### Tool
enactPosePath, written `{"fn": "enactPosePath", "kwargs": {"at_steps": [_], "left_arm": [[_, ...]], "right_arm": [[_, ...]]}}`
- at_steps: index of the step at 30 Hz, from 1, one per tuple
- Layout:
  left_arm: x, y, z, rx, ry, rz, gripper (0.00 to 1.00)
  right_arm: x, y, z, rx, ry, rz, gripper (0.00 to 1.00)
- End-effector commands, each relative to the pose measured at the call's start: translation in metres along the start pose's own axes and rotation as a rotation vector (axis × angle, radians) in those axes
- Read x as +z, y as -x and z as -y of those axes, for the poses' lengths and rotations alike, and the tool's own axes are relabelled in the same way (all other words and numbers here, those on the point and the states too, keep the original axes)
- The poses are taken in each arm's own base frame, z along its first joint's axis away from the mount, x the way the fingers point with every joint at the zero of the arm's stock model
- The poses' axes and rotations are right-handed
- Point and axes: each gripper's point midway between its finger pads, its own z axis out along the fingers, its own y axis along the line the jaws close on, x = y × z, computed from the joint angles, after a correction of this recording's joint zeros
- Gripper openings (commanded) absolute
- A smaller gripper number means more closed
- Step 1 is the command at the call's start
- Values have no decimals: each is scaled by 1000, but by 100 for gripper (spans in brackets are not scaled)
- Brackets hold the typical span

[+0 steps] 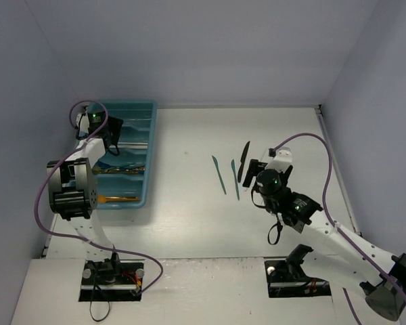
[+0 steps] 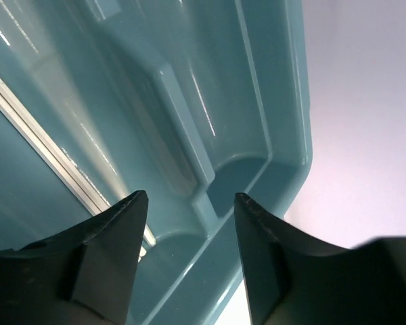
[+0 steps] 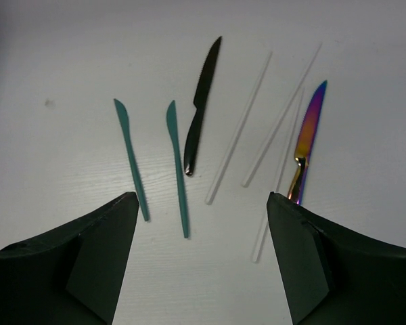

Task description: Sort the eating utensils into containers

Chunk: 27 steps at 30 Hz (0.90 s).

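The teal tray (image 1: 151, 135) with its long containers lies at the far left. My left gripper (image 1: 114, 134) hovers over its far half, open and empty. In the left wrist view the left gripper (image 2: 189, 203) hangs above the tray's end wall (image 2: 284, 81), and a pale utensil (image 2: 47, 145) lies in one compartment. Gold utensils (image 1: 120, 169) rest in the nearer compartments. My right gripper (image 3: 201, 203) stands open above the table, just short of two teal knives (image 3: 131, 159), a black knife (image 3: 201, 101), an iridescent purple knife (image 3: 308, 135) and three thin white sticks (image 3: 238, 128).
Grey walls close in the table at the back and both sides. The tray sits close to the left wall. In the top view the teal knives (image 1: 219, 175) and black knife (image 1: 244, 161) lie just left of the right gripper (image 1: 252, 170).
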Motion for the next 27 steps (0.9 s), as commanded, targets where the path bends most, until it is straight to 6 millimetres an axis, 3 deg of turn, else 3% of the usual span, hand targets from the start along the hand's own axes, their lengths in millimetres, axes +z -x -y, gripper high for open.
{"fn": "enactPosePath", "kwargs": {"at_steps": [1,7,12,16,20,23,25,27], "left_arm": [[-44,29,59,-2,-180,55,57],[-98,19,80,102,-299,-13,58],[-157,-4,81,448,-343,-98,58],[-202,-21,62,632,-364,-145,58],[-230,-38,25,741,-364,-188,58],[-236,-54,9,807,-389,-238,58],[-231,-68,-12,812,-380,-290,58],[-230,-76,-20,812,-391,-320,58]], "right_arm": [[20,-9,13,80,-90,-71,72],[43,-29,36,139,-177,-168,68],[60,-51,50,170,-231,-263,59],[68,-63,49,173,-241,-317,49],[73,-81,50,175,-261,-370,46],[75,-94,53,180,-273,-395,44],[74,-104,55,186,-278,-412,41],[75,-110,55,192,-275,-423,39]]}}
